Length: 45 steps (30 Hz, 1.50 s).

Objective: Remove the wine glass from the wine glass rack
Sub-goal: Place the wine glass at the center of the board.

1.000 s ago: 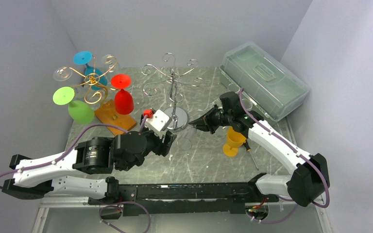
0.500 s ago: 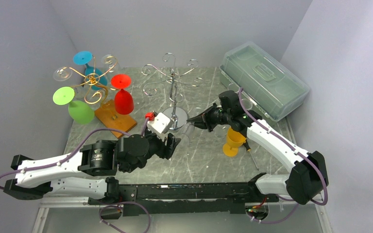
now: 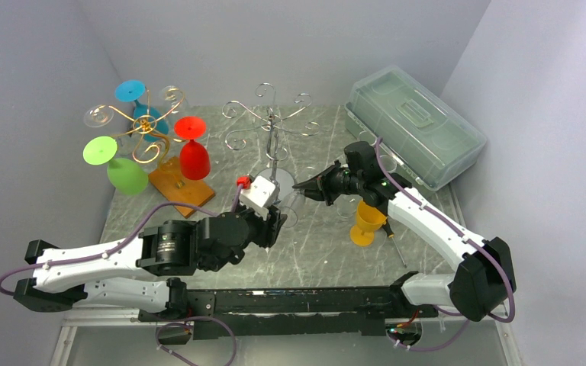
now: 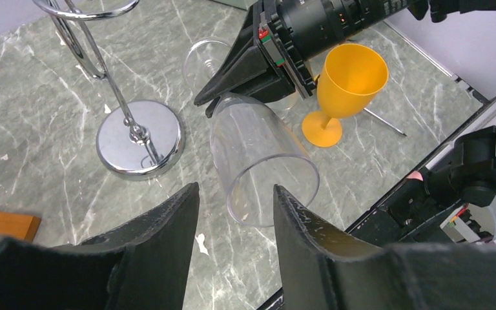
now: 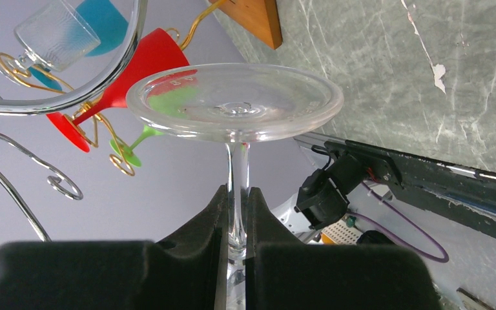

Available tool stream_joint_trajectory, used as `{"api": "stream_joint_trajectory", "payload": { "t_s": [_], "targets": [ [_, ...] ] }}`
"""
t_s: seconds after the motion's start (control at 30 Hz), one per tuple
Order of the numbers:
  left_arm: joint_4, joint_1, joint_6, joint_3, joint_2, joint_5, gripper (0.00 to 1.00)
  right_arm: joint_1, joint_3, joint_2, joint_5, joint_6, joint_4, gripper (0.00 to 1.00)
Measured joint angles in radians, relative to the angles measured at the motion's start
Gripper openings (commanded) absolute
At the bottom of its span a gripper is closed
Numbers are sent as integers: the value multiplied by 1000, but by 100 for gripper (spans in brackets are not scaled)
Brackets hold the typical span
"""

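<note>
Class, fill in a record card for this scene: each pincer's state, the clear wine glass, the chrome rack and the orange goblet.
right pincer: shut on the stem of the clear wine glass
left pincer: open, facing the glass's mouth
clear wine glass: in the air, tilted, off the chrome rack
chrome rack: upright on the table, beside the glass
orange goblet: upright on the table

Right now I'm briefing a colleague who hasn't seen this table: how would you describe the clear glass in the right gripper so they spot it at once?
Find the chrome rack mid-table. Beside its round base, the right gripper clamps a wine glass by the stem. Unlike the upright orange goblet nearby, it is clear and held sideways off the table.
</note>
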<state>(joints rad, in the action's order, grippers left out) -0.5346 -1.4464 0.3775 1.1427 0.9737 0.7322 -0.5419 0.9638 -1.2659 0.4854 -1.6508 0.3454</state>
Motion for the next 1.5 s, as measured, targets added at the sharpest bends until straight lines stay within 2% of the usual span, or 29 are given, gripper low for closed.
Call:
{"api": "stream_joint_trajectory", "payload": {
  "t_s": [0.47, 0.63, 0.8, 0.83, 1.03, 1.07, 1.1, 1.27, 1.33, 1.5],
  "targets": [
    [-2, 48, 74, 0, 47, 28, 38, -8, 0, 0, 0, -11, -17, 0],
    [-1, 74, 98, -2, 48, 12, 24, -13, 0, 0, -6, -26, -19, 0],
    [-30, 89, 128, 5, 68, 9, 0, -14, 0, -2, -32, -29, -14, 0],
    [-50, 94, 137, 13, 76, 15, 0, -14, 0, -4, -38, -30, -11, 0],
    [-183, 113, 229, 99, 128, 22, 0, -19, 2, -14, -45, -32, 2, 27],
    [-209, 116, 246, 120, 135, 23, 0, -22, 4, -14, -43, -21, 3, 32],
    [-283, 130, 287, 166, 140, 25, 0, -29, 14, -14, -34, 24, 5, 43],
    [-386, 144, 329, 235, 165, 34, 0, -40, 21, -13, -34, 71, 13, 68],
    [-426, 154, 346, 267, 185, 32, 0, -48, 21, -13, -37, 97, 27, 75],
    [-531, 197, 372, 357, 243, -13, 0, -66, 30, 7, -70, 180, 94, 84]
  ]
}}
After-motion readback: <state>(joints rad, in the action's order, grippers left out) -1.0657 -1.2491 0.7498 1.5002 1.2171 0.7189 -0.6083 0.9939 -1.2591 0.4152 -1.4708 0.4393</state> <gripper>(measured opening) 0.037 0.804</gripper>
